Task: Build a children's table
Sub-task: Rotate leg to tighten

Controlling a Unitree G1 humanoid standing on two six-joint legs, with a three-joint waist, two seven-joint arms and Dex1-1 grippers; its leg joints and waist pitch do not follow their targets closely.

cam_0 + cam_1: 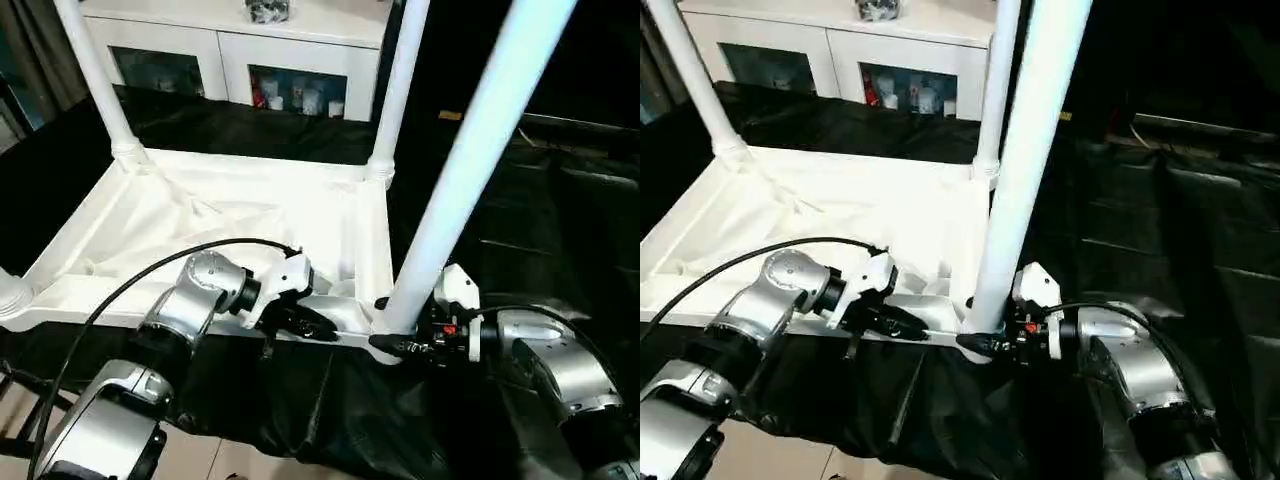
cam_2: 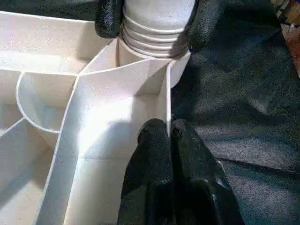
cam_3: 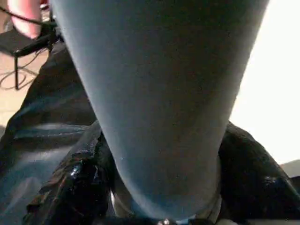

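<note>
The white tabletop (image 1: 250, 210) lies upside down on black cloth, its ribbed underside facing up. Two white legs stand in its far corner sockets, one at the left (image 1: 95, 70) and one at the right (image 1: 400, 80). A third leg (image 1: 470, 150) rises tilted from the near right corner socket. My right gripper (image 1: 388, 325) is closed around this leg's ridged base (image 2: 154, 33), one black finger on each side. My left gripper (image 1: 325, 328) is shut on the thin near rim wall (image 2: 167, 108) of the tabletop, just left of that corner.
A white cabinet (image 1: 230, 50) with glass doors stands behind the tabletop. Black cloth (image 1: 560, 220) covers the surface to the right and hangs over the near edge. Pale floor (image 1: 220, 460) shows below it. A black cable (image 1: 130, 285) loops over my left forearm.
</note>
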